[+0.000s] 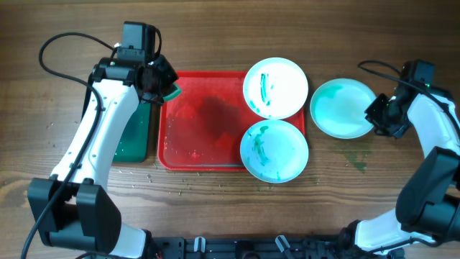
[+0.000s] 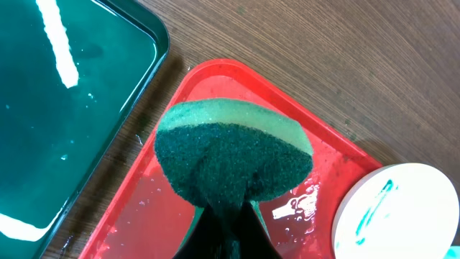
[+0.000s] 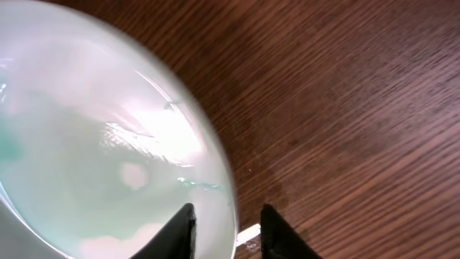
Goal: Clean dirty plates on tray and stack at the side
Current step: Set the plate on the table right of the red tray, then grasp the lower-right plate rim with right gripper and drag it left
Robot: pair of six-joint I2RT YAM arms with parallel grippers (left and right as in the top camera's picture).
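Note:
The red tray [image 1: 201, 129] lies mid-table, wet inside. Two white plates with teal-green streaks sit on its right end, one at the back [image 1: 275, 87] and one at the front [image 1: 274, 150]. A third plate [image 1: 343, 108], filmed pale teal, lies on the table right of the tray. My left gripper [image 1: 169, 90] is shut on a green sponge [image 2: 233, 155] above the tray's back left corner [image 2: 144, 208]. My right gripper [image 3: 226, 223] is open, its fingers astride the right rim of the third plate [image 3: 93, 144].
A narrow dark green tray [image 1: 136, 133] holding water lies left of the red tray, partly under my left arm; it also shows in the left wrist view [image 2: 65, 108]. Green smears [image 1: 357, 160] mark the wood in front of the third plate.

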